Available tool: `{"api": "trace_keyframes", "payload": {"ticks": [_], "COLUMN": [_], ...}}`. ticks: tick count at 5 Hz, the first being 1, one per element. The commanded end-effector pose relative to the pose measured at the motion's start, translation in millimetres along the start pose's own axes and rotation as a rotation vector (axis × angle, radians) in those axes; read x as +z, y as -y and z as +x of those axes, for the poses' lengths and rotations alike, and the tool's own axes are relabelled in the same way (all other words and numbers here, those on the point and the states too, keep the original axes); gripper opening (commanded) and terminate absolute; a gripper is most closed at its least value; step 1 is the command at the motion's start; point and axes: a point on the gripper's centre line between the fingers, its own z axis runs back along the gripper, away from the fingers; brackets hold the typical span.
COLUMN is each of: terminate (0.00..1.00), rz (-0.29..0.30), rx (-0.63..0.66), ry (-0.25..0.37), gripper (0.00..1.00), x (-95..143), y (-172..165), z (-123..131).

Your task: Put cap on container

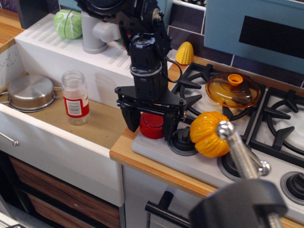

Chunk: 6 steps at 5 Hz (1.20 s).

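The red cap sits on the front left corner of the stove top, by the wooden counter edge. My black gripper has come down over it, open, with one finger to the cap's left and the other to its right; the jaws stand apart from the cap's sides. The clear container with a red-and-white label stands upright and uncapped in the sink basin, well to the left of the gripper.
A steel pot sits in the sink's left end. An orange pumpkin toy lies just right of the gripper. An orange glass lid rests on a burner. A faucet, cabbage and corn stand behind.
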Motion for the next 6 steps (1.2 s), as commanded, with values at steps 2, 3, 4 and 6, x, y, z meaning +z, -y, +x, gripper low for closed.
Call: {"api": "trace_keyframes", "payload": {"ticks": [2, 3, 4, 6], "terminate": [0.0, 0.0, 0.0, 0.0], "rz": [0.01, 0.003, 0.023, -0.025], "rx": [-0.022, -0.039, -0.069, -0.145], "ry": [0.008, -0.019, -0.029, -0.048], "gripper": [0.0, 0.0, 0.0, 0.0], "x": [33, 47, 52, 59], "y": [-28, -62, -101, -155], "z": [17, 23, 32, 71]}}
